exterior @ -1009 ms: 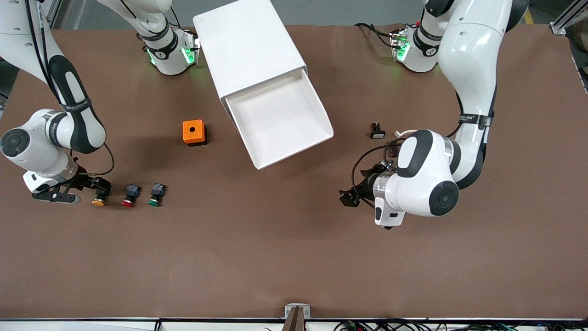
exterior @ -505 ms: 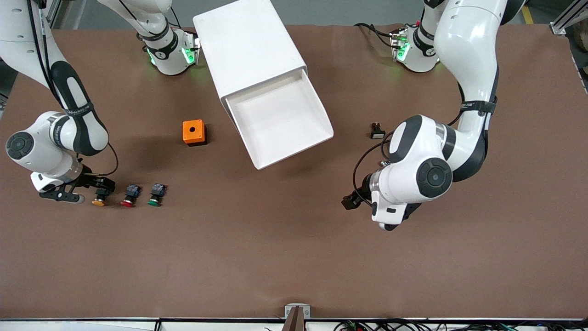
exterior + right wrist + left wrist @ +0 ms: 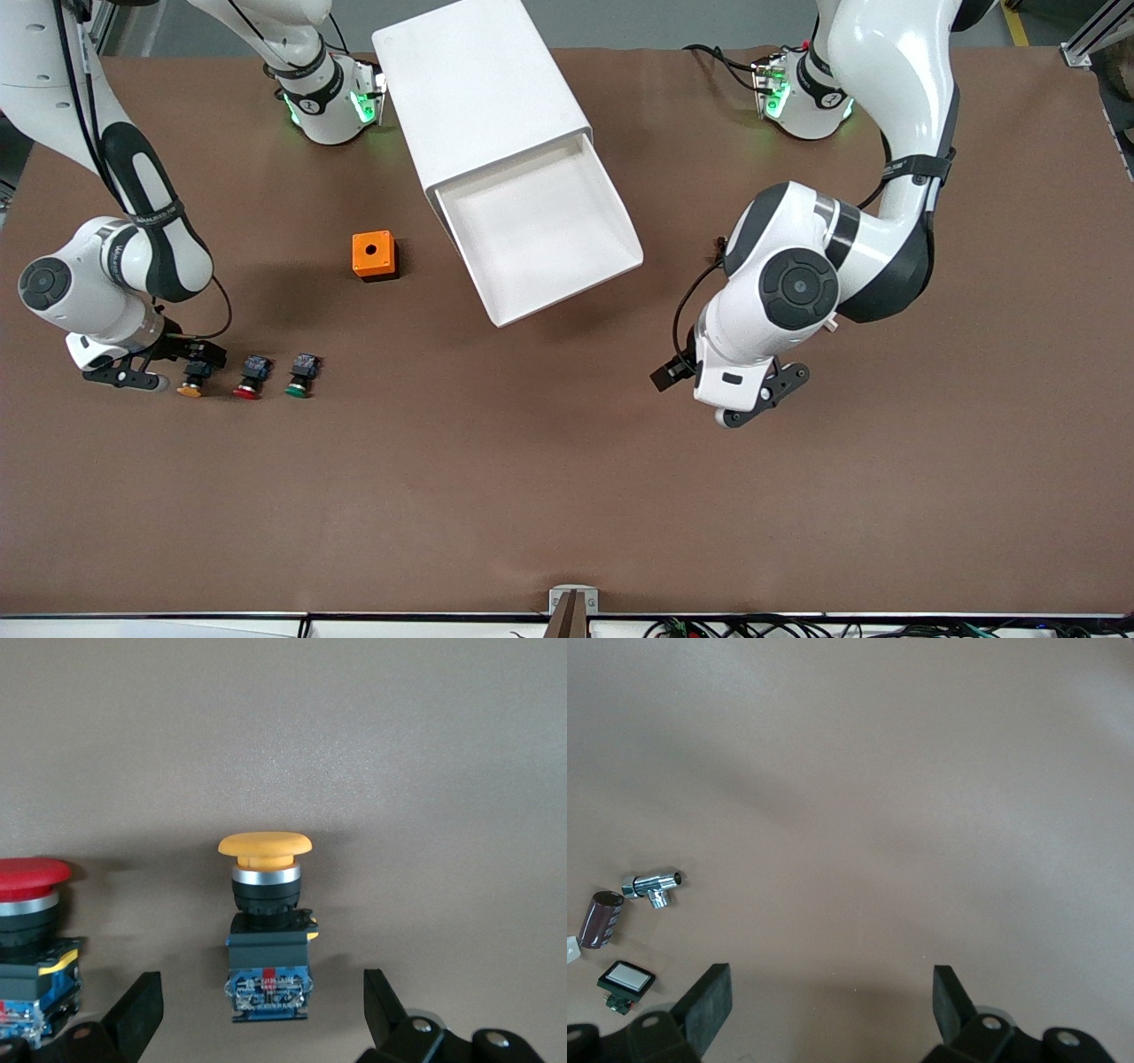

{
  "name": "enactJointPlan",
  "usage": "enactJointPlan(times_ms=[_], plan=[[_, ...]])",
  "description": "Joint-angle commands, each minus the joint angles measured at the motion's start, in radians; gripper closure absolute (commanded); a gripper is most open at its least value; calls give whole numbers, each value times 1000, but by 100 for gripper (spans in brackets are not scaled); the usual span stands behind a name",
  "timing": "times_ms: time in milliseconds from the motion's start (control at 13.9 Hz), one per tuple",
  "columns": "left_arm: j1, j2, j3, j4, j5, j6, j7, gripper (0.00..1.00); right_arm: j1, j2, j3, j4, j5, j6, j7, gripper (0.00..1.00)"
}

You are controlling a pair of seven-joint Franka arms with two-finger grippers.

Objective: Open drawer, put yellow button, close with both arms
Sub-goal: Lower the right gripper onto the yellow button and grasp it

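Swinging its wrist round since a second ago, the left gripper (image 3: pixel 709 390) hangs open over bare brown table (image 3: pixel 532 496); right gripper (image 3: pixel 168 372) brackets yellow button (image 3: pixel 190 383), open.

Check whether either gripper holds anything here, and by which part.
Nothing is held. The right gripper is open around the yellow-capped push button without touching it; the left gripper is open over bare table.
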Motion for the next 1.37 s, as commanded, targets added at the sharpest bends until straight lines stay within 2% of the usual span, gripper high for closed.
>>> enactJointPlan(times_ms=[0,144,360,433,505,649,721,1009,1081,1298], plan=[[-6,-32,9,-24,18,5,17,0,-23,2,19,-3,18,9,-19,0],[-12,-32,9,-24,18,5,18,0,-23,4,19,-2,18,9,-19,2],[-17,-32,-3,-24,16,13,16,0,-23,4,19,1,18,9,-19,14],[-14,-32,-14,-24,16,13,10,0,-23,4,19,1,18,9,-21,32],[-11,-34,-13,-24,16,13,13,0,-21,4,19,1,18,7,-21,62],[-5,-38,-14,-25,15,13,7,0,-23,4,19,1,18,7,-21,97],[-3,-38,-16,-24,13,13,10,0,-23,4,19,1,18,7,-19,100],[0,-45,-16,-24,10,13,7,0,-6,-22,19,7,18,-46,-8,100],[0,-45,-14,-25,10,13,8,0,-6,-57,21,29,19,-124,-5,100],[0,-45,-14,-25,9,13,7,0,11,-143,21,163,59,-467,10,100]])
